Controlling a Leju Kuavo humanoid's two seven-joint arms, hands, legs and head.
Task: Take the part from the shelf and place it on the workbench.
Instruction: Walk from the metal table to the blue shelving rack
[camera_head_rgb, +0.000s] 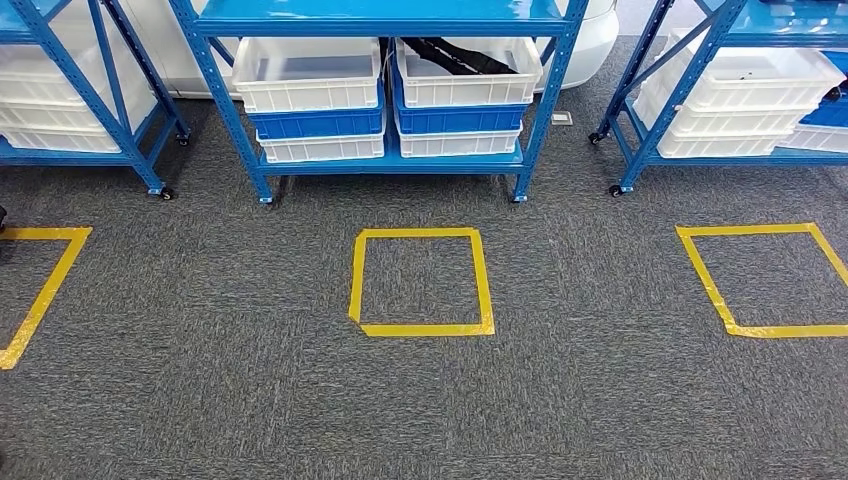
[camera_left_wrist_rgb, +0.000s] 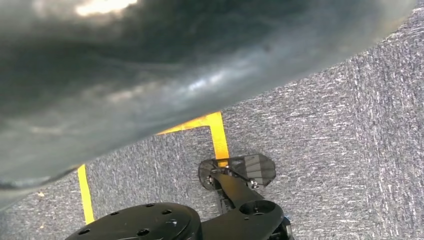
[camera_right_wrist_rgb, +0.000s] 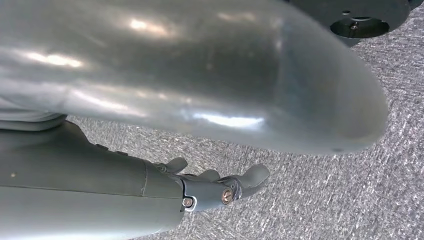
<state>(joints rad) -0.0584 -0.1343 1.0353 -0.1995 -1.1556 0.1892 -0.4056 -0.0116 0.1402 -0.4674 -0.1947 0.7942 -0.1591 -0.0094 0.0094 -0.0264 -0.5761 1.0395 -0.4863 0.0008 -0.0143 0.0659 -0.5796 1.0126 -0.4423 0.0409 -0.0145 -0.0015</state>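
Note:
The middle blue shelf (camera_head_rgb: 385, 160) stands ahead of me in the head view, with stacked white and blue bins on its lower level. A long black item (camera_head_rgb: 455, 55) lies in the top white bin (camera_head_rgb: 468, 85) on the right side of that shelf; its shape is partly hidden by the bin wall. My right hand (camera_right_wrist_rgb: 215, 182) hangs over the grey carpet in the right wrist view, fingers loosely spread with nothing in them.
Yellow tape squares mark the carpet: one in the middle (camera_head_rgb: 420, 282), one at the right (camera_head_rgb: 765, 280), part of one at the left (camera_head_rgb: 40, 290). More blue shelves with white bins stand at the left (camera_head_rgb: 70, 110) and the right (camera_head_rgb: 740, 100). Yellow tape (camera_left_wrist_rgb: 217, 137) crosses the carpet below my left arm.

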